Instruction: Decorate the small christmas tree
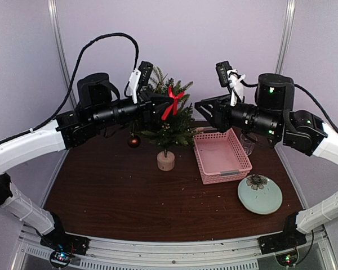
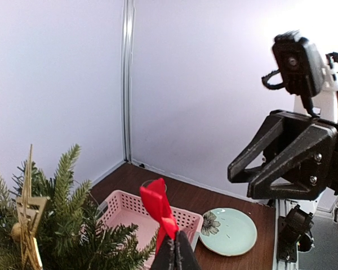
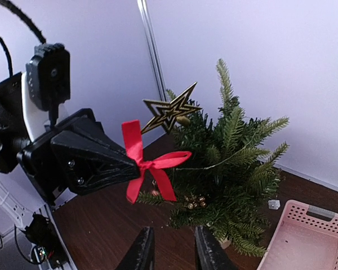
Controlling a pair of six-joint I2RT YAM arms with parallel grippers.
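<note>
Two claws meet at the small christmas tree [image 1: 172, 128], which stands on its pale stump toward the far edge of the surface [image 1: 124, 194], about midway along it and just left of the pink basket [image 1: 222, 175]. The left claw [image 2: 176, 254] is pinched shut on the knot of a red ribbon bow [image 3: 149, 163], held high against the tree's upper branches, beside the gold star [image 3: 169, 109] on the tree's left side. The right claw [image 3: 173, 254] is parted narrowly, holds nothing, and is pointed at the tree from the basket side.

The step in hand is judged to be bringing the bow and the right claw together, so that the right claw can grip it. A sturdy twig on the near face should then be chosen, below the star, so that the star is not knocked askew. The bow should be pushed well in among the needles before the grip is let go, since a loose ribbon is likely to slide off. A thin thread seems to run from the knot into the foliage, though this cannot be made out for certain; if so, it should be hooked over the twig. The tree looks light, so sideways pressure should be kept gentle, and the trunk could be steadied by the free claw. The dark red bauble [image 1: 134, 140] on the left side should be left undisturbed.
</note>
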